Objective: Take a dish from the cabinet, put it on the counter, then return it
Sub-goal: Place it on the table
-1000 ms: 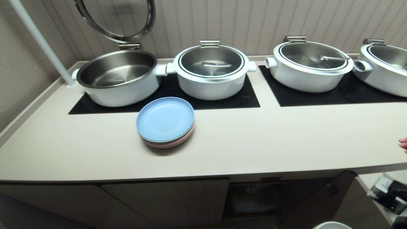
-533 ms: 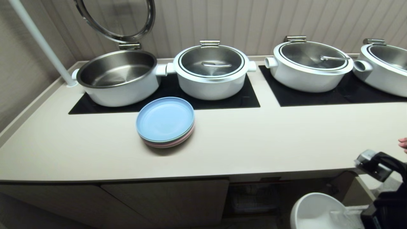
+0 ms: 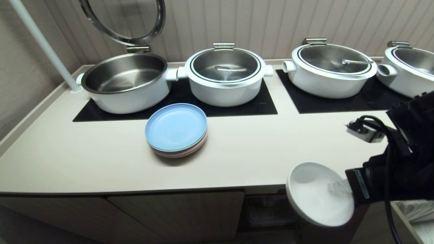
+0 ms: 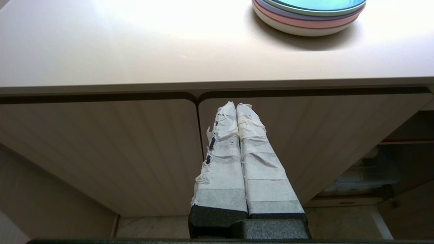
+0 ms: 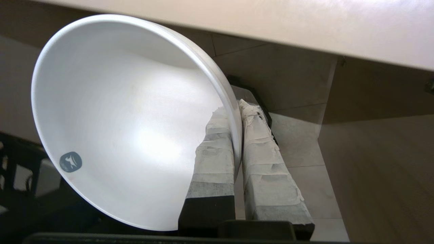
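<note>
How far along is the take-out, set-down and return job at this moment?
Done: the white bowl is out of the cabinet, pinched by its rim in the right hand. In hand: it hangs tilted at the counter's front edge, not yet resting on it. Left: set it down, then return it to the cabinet. The left hand sits shut and idle before the cabinet doors.

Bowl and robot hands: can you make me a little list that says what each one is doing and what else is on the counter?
bowl: white bowl, tilted, in the air at the counter's front edge
right gripper: shut on the bowl's rim, one finger inside, one outside
left gripper: shut, empty, below the counter by the doors
counter: bowl not on it yet
plates: blue-topped stack on the counter
pots: four white pots at the back
</note>
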